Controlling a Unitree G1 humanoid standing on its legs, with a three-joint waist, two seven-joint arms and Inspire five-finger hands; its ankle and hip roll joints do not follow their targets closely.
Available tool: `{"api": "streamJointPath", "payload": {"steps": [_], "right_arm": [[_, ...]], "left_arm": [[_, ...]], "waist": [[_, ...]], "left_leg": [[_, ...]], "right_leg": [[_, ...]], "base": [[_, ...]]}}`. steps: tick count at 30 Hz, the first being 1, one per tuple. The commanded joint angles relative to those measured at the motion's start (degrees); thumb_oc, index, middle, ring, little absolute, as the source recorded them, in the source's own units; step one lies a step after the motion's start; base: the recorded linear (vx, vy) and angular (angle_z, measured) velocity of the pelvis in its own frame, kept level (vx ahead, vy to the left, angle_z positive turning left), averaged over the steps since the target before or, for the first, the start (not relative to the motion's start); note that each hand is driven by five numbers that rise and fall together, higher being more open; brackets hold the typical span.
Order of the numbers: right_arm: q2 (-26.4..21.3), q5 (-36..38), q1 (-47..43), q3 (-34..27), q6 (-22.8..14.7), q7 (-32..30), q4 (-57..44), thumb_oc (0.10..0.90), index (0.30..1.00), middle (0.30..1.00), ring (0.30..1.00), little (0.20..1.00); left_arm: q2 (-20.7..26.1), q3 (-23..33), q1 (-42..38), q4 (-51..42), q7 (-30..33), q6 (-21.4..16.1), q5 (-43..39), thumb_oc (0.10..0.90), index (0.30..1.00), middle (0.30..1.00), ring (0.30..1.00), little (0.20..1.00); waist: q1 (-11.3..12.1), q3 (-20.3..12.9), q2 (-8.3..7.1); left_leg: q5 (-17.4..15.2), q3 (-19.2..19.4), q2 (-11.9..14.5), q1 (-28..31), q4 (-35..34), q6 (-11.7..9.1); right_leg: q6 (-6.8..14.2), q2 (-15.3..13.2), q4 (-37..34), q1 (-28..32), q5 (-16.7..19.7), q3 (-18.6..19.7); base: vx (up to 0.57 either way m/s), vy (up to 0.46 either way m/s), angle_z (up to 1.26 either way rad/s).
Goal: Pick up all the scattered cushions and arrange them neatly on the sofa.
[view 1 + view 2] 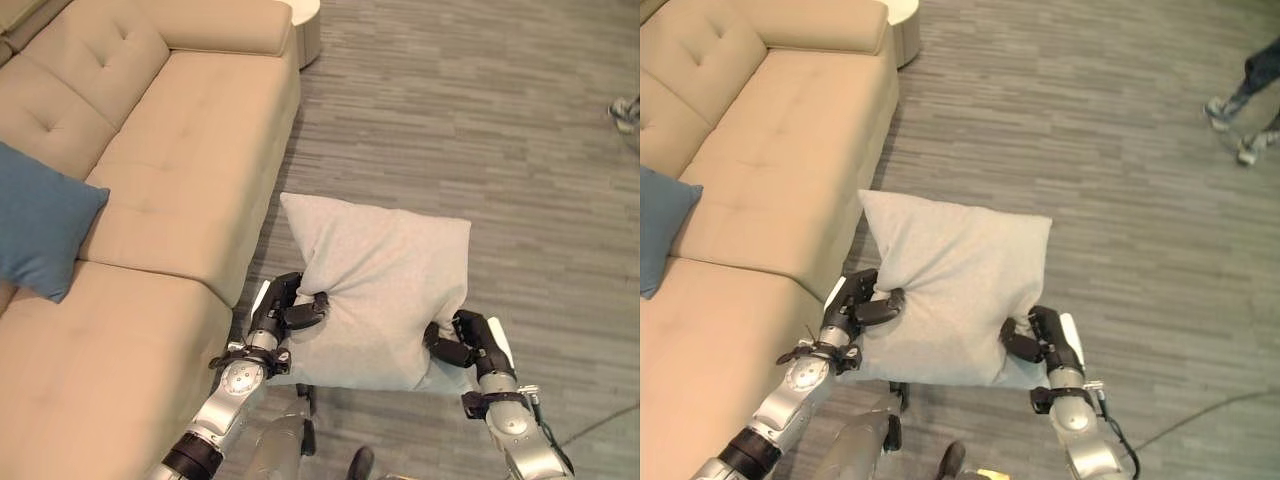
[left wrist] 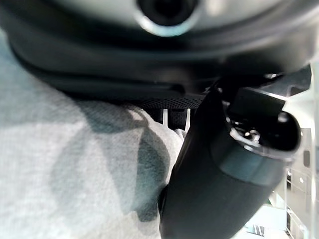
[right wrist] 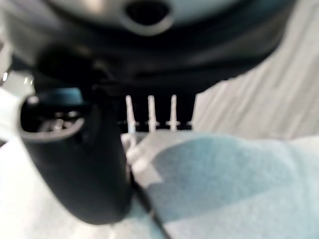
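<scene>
Nearest the robot, a pale grey cushion point(image 1: 380, 300) is held up off the floor between both hands, just beside the front edge of the sofa point(image 1: 180, 170). No label, tag or writing can be made out on its cloth.

The left hand point(image 1: 285, 312) grips the cushion's left edge: its thumb is curled over the front of the fabric and pinches it into a fold, while the fingers go behind the cushion and are hidden. The left wrist view shows the thumb point(image 2: 219, 184) pressed into the grey cloth. The right hand point(image 1: 465, 342) clamps the lower right corner the same way, thumb on the front, fingers tucked behind. Both forearms rise from below, wrists bent inward toward the cushion.

On the sofa's left a blue cushion point(image 1: 40, 230) leans against the backrest; its left part is cut off by the picture's edge.

The grey striped floor point(image 1: 480, 130) stretches beyond. At the sofa's far end stands a white round object point(image 1: 305, 25), mostly cut off. At the far right a person's shoes point(image 1: 1230, 125) show, the legs cut off above.
</scene>
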Motion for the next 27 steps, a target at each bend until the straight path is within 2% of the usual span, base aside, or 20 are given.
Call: {"api": "streamJointPath", "payload": {"steps": [1,2,3,5,6,7,9,11,13,14,15,17,19,20,22,23,24,25,26,27], "right_arm": [[2.8,-2.5,-6.9,2.4,-9.1,2.8,-11.1,0.4,0.3,0.3,0.3,0.3],[3.2,-3.2,-6.6,2.8,-9.0,3.6,-10.9,0.4,0.3,0.3,0.3,0.3],[3.2,-3.2,-6.7,2.8,-9.0,3.6,-10.9,0.4,0.3,0.3,0.3,0.3],[3.1,-3.2,-7.4,2.8,-8.8,4.4,-10.8,0.4,0.3,0.3,0.3,0.3],[3.0,-3.2,-7.4,2.8,-8.8,4.4,-10.8,0.4,0.3,0.3,0.3,0.3],[3.7,-3.5,-7.8,3.0,-8.7,4.5,-10.0,0.4,0.3,0.3,0.3,0.3],[3.7,-3.4,-7.6,3.0,-8.8,4.7,-10.0,0.4,0.3,0.3,0.3,0.3],[3.3,-3.0,-7.2,2.6,-8.6,5.1,-9.8,0.4,0.3,0.3,0.3,0.3],[3.1,-2.7,-7.5,2.7,-8.5,5.2,-9.4,0.4,0.3,0.3,0.3,0.3],[3.4,-1.8,-8.1,2.4,-8.6,4.8,-9.0,0.4,0.3,0.3,0.3,0.3],[3.4,-1.6,-7.9,2.1,-8.7,4.7,-9.2,0.4,0.3,0.3,0.3,0.3],[3.4,-1.6,-7.0,1.7,-8.9,4.7,-9.8,0.4,0.3,0.3,0.3,0.3],[1.8,2.0,-7.9,-2.5,-8.2,4.5,-6.4,0.4,0.3,0.3,0.3,0.3],[1.8,2.1,-7.0,-1.2,-9.8,4.6,-7.0,0.4,0.3,0.3,0.3,0.3],[1.7,2.2,-6.9,-1.4,-9.8,4.5,-7.1,0.4,0.3,0.3,0.3,0.3],[1.3,4.2,-7.4,-3.1,-9.7,4.5,-7.7,0.4,0.3,0.3,0.3,0.3],[1.3,4.3,-7.4,-3.2,-9.7,4.5,-7.7,0.4,0.3,0.3,0.3,0.3],[0.1,3.9,-7.4,-3.0,-11.0,3.6,-9.1,0.4,0.3,0.3,0.3,0.3],[0.1,3.9,-7.5,-3.0,-11.0,3.6,-9.1,0.4,0.3,0.3,0.3,0.3],[-0.1,6.2,-6.6,-5.5,-9.7,3.4,-10.7,0.4,0.3,0.3,0.3,0.3]], "left_arm": [[-3.6,-3.8,-7.3,-11.3,-4.4,-6.9,0.7,0.4,0.3,0.3,0.3,0.3],[-3.1,-3.6,-6.9,-11.4,-4.2,-6.8,0.5,0.4,0.3,0.3,0.3,0.3],[-3.1,-3.6,-7.0,-11.4,-4.2,-6.8,0.5,0.4,0.3,0.3,0.3,0.3],[-2.6,-4.2,-7.6,-11.7,-3.8,-6.9,1.2,0.4,0.3,0.3,0.3,0.3],[-2.7,-4.2,-7.7,-11.7,-3.8,-7.0,1.2,0.4,0.3,0.3,0.3,0.3],[-2.8,-4.0,-7.8,-11.3,-3.0,-7.3,1.6,0.4,0.3,0.3,0.3,0.3],[-2.8,-3.9,-8.0,-11.7,-2.9,-7.4,1.4,0.4,0.3,0.3,0.3,0.3],[-3.2,-3.5,-7.4,-11.9,-3.6,-7.5,0.9,0.4,0.3,0.3,0.3,0.3],[-3.3,-3.5,-7.0,-11.5,-4.3,-7.4,0.8,0.4,0.3,0.3,0.3,0.3],[-3.5,-2.8,-6.1,-11.0,-4.8,-7.3,0.3,0.4,0.3,0.3,0.3,0.3],[-3.6,-2.5,-5.7,-11.0,-5.1,-7.6,0.1,0.4,0.3,0.3,0.3,0.3],[-3.7,-2.1,-5.2,-10.8,-5.4,-8.0,-0.4,0.4,0.3,0.3,0.3,0.3],[-3.6,-1.2,-4.5,-11.0,-5.6,-8.6,-0.3,0.4,0.3,0.3,0.3,0.3],[-4.5,-2.0,-3.8,-10.4,-6.7,-7.8,-1.6,0.4,0.3,0.3,0.3,0.3],[-4.8,-2.4,-4.0,-9.9,-7.4,-7.7,-2.8,0.4,0.3,0.3,0.3,0.3],[-5.1,-2.0,-5.2,-9.8,-6.8,-8.0,-2.8,0.4,0.3,0.3,0.3,0.3],[-5.1,-2.1,-5.3,-9.8,-6.7,-8.0,-2.8,0.4,0.3,0.3,0.3,0.3],[-5.2,-3.0,-6.8,-9.9,-7.2,-7.0,-2.9,0.4,0.3,0.3,0.3,0.3],[-5.2,-3.0,-6.9,-9.9,-7.2,-7.0,-2.9,0.4,0.3,0.3,0.3,0.3],[-5.1,-3.2,-7.2,-10.4,-7.0,-7.3,-3.2,0.4,0.3,0.3,0.3,0.3]], "waist": [[1.4,-7.2,-1.54],[1.1,-7.4,-2.25],[1.2,-7.5,-2.17],[-0.8,-7.0,-0.76],[-0.8,-7.0,-0.78],[-1.7,-6.7,1.12],[-2.1,-6.4,1.47],[-3.4,-6.0,2.28],[-3.8,-5.9,2.3],[-5.0,-5.7,2.32],[-5.4,-5.6,2.16],[-6.3,-5.6,2.0],[-5.8,-6.4,1.29],[-6.2,-7.2,0.84],[-6.6,-7.5,0.92],[-6.5,-7.3,1.06],[-6.7,-7.4,0.88],[-6.1,-5.6,0.12],[-6.3,-5.8,-0.06],[-5.9,-5.0,-1.56]], "left_leg": [[3.0,-1.2,-1.8,7.3,-1.5,0.0],[0.8,-1.1,-3.1,10.0,-1.3,2.0],[1.0,-1.1,-3.0,9.9,-1.3,2.0],[-1.5,-2.0,-3.3,14.1,-1.9,4.1],[-1.5,-1.9,-3.4,14.0,-1.9,4.2],[-3.0,-2.5,-2.5,17.1,-2.7,4.9],[-3.3,-3.3,-2.9,19.2,-4.0,4.8],[-3.9,-5.4,-3.4,22.8,-6.3,4.0],[-4.7,-5.9,-3.4,24.2,-7.1,3.5],[-6.1,-8.1,-3.4,27.9,-8.8,2.2],[-6.5,-9.0,-3.5,28.6,-9.0,1.7],[-8.3,-9.8,-3.3,30.6,-9.2,1.1],[-9.2,-10.2,-3.3,31.2,-9.0,1.0],[-11.6,-11.8,-3.2,32.4,-6.8,0.7],[-12.4,-12.3,-2.7,32.0,-3.7,-0.1],[-10.3,-11.2,-1.4,28.9,7.8,-3.1],[-10.2,-11.3,-1.6,28.5,8.0,-3.0],[-6.3,-10.6,-0.1,21.8,21.6,-4.9],[-6.1,-10.8,-0.3,21.3,21.8,-4.9],[-4.1,-6.7,2.4,16.8,31.6,-4.6]], "right_leg": [[5.2,-2.5,8.7,-3.0,1.0,1.8],[8.1,-5.4,18.5,-4.7,4.6,2.1],[8.1,-5.4,18.6,-5.0,4.7,2.2],[10.7,-7.5,33.3,-10.0,11.7,3.1],[10.8,-7.7,33.7,-10.2,11.5,3.3],[11.0,-8.9,39.5,-14.5,12.7,2.5],[10.3,-10.2,39.5,-16.9,10.9,1.7],[8.0,-9.9,30.7,-20.6,7.8,1.1],[7.3,-9.9,24.5,-21.0,7.1,0.5],[7.6,-8.7,12.6,-24.3,9.9,3.2],[8.2,-8.6,9.5,-25.3,11.1,5.3],[8.7,-7.8,7.6,-25.9,13.2,7.9],[8.8,-8.3,6.5,-24.8,14.1,7.1],[7.8,-7.9,6.5,-23.6,14.4,7.3],[7.4,-7.5,6.2,-22.5,14.0,6.9],[6.1,-6.6,4.9,-19.3,13.2,4.9],[6.1,-6.9,4.8,-19.5,13.4,4.8],[4.0,-6.5,4.2,-16.1,12.1,3.6],[4.0,-6.8,4.2,-16.3,12.3,3.4],[2.1,-6.3,3.1,-13.3,10.4,1.8]], "base": [[0.35,0.172,-0.12],[0.22,0.137,-0.03],[0.33,0.211,-0.08],[0.28,0.195,0.07],[0.37,0.205,0.52],[0.3,0.111,0.58],[0.27,0.068,0.25],[0.32,-0.001,0.27],[0.39,-0.089,0.58],[0.53,-0.141,0.53],[0.42,-0.103,0.4],[0.29,-0.073,0.45],[0.41,-0.15,0.56],[0.58,-0.225,0.6],[0.4,-0.181,0.73],[0.21,-0.148,0.52],[0.32,-0.281,0.29],[0.08,-0.136,0.03],[0.25,-0.317,0.13],[0.23,-0.232,0.13]]}}
